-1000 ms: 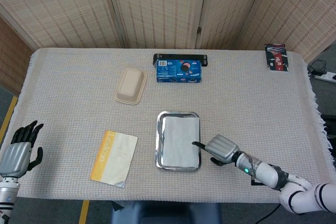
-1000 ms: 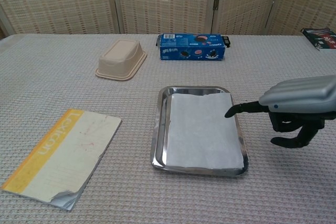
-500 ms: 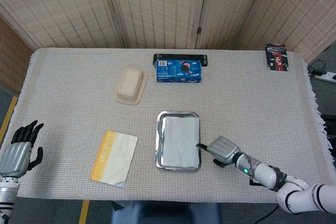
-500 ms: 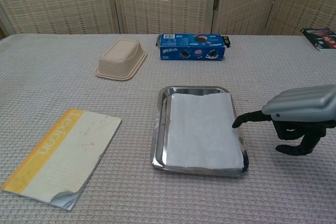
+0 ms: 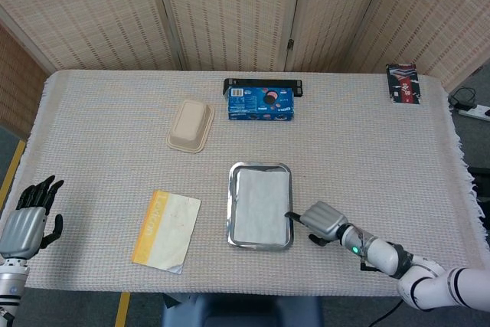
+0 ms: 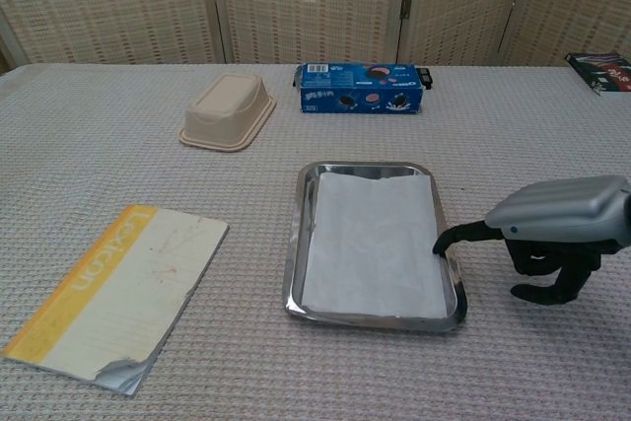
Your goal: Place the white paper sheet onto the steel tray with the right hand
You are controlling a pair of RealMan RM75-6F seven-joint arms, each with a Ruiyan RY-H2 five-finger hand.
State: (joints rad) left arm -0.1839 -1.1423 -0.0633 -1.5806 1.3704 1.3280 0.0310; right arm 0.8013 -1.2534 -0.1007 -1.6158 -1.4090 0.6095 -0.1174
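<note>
Right hand (image 6: 557,229) low over the table (image 6: 296,401), 1 finger extended so that its tip meets the near right rim of the steel tray (image 6: 293,278) at the edge of the white paper sheet (image 6: 373,244); the remaining fingers curl under the palm and grasp nothing. The sheet lies flat inside the tray, immediately left of this hand. Further left of the tray, a yellow-edged notebook (image 6: 113,293) lies flat. Beyond the tray, away from the hand: a beige container (image 6: 228,110) turned upside down, and a blue cookie box (image 6: 360,88) with a black object (image 5: 262,83) behind it. A dark packet (image 5: 403,83) sits at the far right corner. Left hand (image 5: 27,220) over the table's near left corner, fingers spread, holding nothing.
</note>
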